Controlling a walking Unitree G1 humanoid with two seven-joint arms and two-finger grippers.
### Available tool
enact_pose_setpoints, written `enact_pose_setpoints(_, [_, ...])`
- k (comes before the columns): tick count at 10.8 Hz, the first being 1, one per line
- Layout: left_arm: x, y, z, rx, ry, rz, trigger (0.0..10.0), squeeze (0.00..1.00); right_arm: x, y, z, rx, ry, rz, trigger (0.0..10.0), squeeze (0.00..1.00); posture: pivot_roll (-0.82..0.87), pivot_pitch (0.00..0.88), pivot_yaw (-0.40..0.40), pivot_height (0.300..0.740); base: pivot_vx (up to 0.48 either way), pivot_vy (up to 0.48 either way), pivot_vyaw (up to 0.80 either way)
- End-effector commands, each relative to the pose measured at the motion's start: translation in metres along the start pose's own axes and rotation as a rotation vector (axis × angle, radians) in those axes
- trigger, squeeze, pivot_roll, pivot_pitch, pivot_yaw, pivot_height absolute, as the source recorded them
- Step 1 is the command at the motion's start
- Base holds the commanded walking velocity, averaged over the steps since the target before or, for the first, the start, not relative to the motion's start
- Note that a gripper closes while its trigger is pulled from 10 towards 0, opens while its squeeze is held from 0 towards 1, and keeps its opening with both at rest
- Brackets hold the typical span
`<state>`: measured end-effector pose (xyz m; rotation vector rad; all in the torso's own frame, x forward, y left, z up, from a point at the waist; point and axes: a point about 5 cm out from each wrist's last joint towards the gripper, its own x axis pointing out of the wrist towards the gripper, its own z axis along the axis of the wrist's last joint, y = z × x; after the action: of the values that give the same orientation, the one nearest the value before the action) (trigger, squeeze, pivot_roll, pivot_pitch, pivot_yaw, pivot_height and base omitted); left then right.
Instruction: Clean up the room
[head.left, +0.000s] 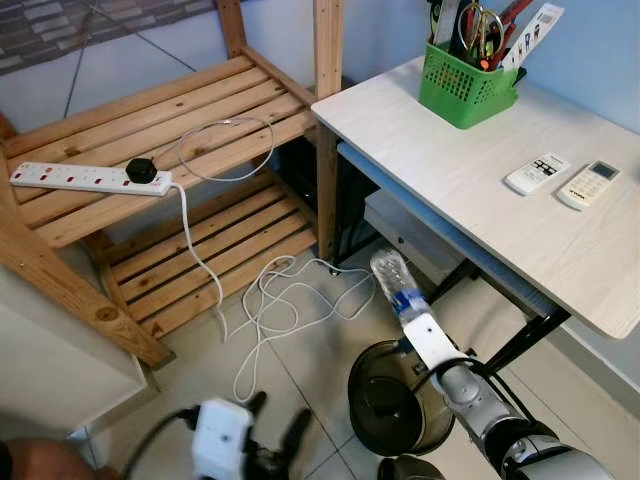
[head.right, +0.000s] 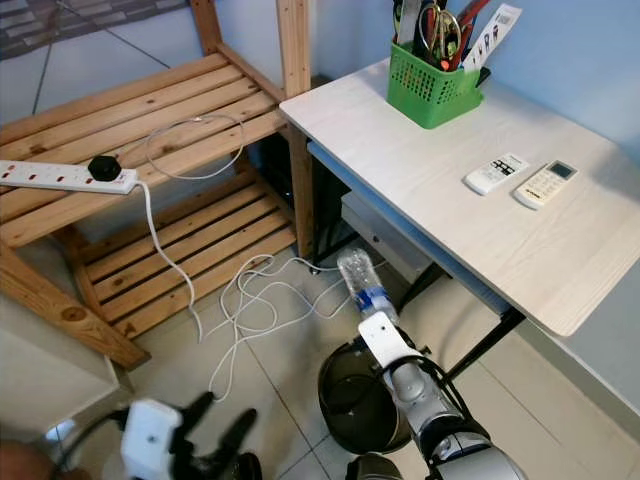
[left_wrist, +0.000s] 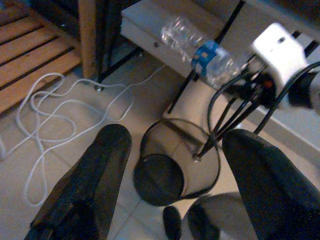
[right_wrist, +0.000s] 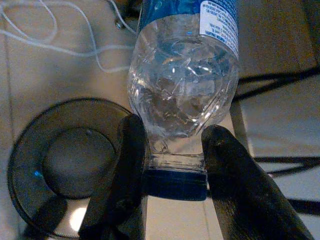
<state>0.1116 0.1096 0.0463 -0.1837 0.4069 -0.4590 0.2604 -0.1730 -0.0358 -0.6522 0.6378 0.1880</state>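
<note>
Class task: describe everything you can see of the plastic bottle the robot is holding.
The plastic bottle is clear, crumpled and looks empty, with a blue label and blue cap. The right gripper pinches its neck just above the cap between two black fingers. It points down and away from the arm, over the floor beside the black mesh bin.

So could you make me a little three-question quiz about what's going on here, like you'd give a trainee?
1. True or false: the right gripper is shut on the bottle near its cap.
2. What lies on the floor under the bottle?
A. a mesh bin
B. a cardboard box
C. a bucket of water
3. Fill in: two remotes lie on the ____, near the green basket.

Key: 1 true; 2 A; 3 desk. The left gripper is open, high over the floor.
</note>
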Motion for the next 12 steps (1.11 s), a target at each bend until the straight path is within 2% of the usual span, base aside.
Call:
enact_pose_setpoints(1, [0.006,-0.007,-0.003,0.011,0.002,-0.003,10.0,0.0,0.001,0.0,0.004,-0.032,-0.001,-0.018,10.0,0.0,0.1,0.14,0.046,0.74,0.0,0.0,0.0])
enact_pose_setpoints(3, [0.006,-0.002,-0.007,0.008,0.01,0.002,10.0,0.0,0.003,-0.004,0.009,-0.137,0.016,-0.059,10.0,0.0,0.11,0.148,0.047,0.74,0.0,0.0,0.0])
enact_pose_setpoints(5, [0.005,0.004,-0.02,-0.002,0.028,0.015,10.0,0.0,0.006,-0.004,0.022,-0.115,-0.008,-0.065,10.0,0.0,0.12,0.15,0.046,0.74,0.0,0.0,0.0])
enact_pose_setpoints(7, [0.0,0.011,-0.032,-0.004,0.047,0.022,10.0,0.0,0.006,-0.004,0.02,-0.136,0.017,-0.069,10.0,0.0,0.12,0.159,0.044,0.74,0.0,0.0,0.0])
enact_pose_setpoints(8, [-0.001,0.014,-0.038,-0.008,0.053,0.027,10.0,0.0,0.006,-0.005,0.017,-0.107,0.037,-0.077,10.0,0.0,0.13,0.163,0.044,0.74,0.0,0.0,0.0])
enact_pose_setpoints(9, [-0.001,0.018,-0.043,0.0,0.047,0.046,10.0,0.0,0.008,-0.008,0.025,0.159,0.017,-0.062,10.0,0.0,0.12,0.156,0.042,0.74,0.0,0.0,0.0])
enact_pose_setpoints(10, [0.002,0.024,-0.045,0.01,0.041,0.059,10.0,0.0,0.009,-0.01,0.035,0.342,-0.039,-0.031,10.0,0.0,0.1,0.134,0.042,0.74,0.0,0.0,0.0])
enact_pose_setpoints(11, [0.004,0.028,-0.04,0.024,0.026,0.064,10.0,0.0,0.009,-0.014,0.04,0.407,-0.093,-0.02,10.0,0.0,0.09,0.115,0.044,0.74,0.0,0.0,0.0])
enact_pose_setpoints(12, [0.008,0.032,-0.027,0.04,-0.002,0.069,10.0,0.0,0.007,-0.018,0.039,0.427,-0.149,-0.005,10.0,0.0,0.07,0.085,0.048,0.74,0.0,0.0,0.0])
